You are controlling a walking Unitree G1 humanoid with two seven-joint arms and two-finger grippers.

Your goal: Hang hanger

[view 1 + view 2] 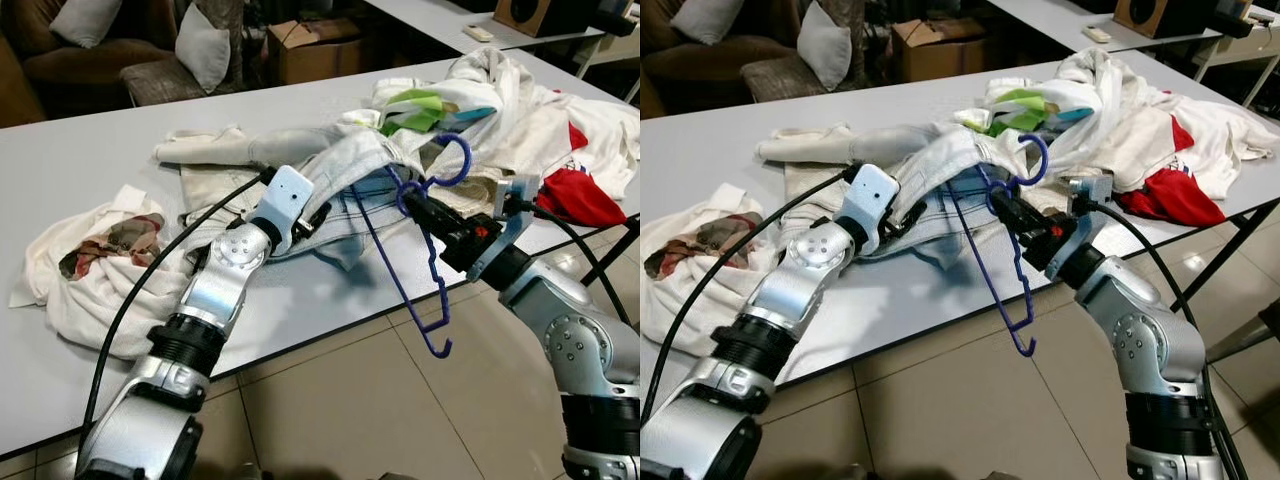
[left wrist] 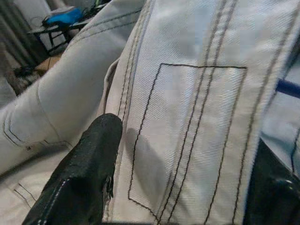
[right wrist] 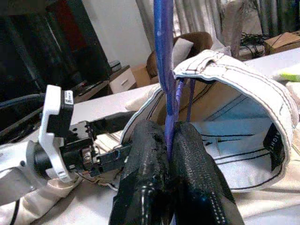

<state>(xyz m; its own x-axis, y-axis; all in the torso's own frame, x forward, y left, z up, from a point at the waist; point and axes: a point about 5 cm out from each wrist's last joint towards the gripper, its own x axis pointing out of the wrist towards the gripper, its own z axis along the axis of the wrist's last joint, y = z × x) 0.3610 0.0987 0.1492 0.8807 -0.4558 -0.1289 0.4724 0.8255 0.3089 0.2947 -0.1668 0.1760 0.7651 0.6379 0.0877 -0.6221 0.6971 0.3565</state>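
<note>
Blue hanger [image 1: 420, 262] is pinched at its neck by right gripper [image 1: 418, 204], fingers together on the wire, at the table's [image 1: 80, 170] near edge. Pale denim garment [image 1: 330, 170] is between left gripper's open fingers, its collar half over the hanger. Step judged: threading hanger into garment. Next move likely requires seating the far shoulder before hanging.

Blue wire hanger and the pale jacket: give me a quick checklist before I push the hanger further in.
1. Right hand pinches the blue wire hanger: ok.
2. Left hand fingers hold the pale denim jacket: not ok, they stand open around it.
3. Hanger arm inside the jacket collar: ok, per the right wrist view.
4. Far hanger arm seated: not ok, it hangs off the grey table.
5. Hook free of other clothes: cannot tell.
</note>
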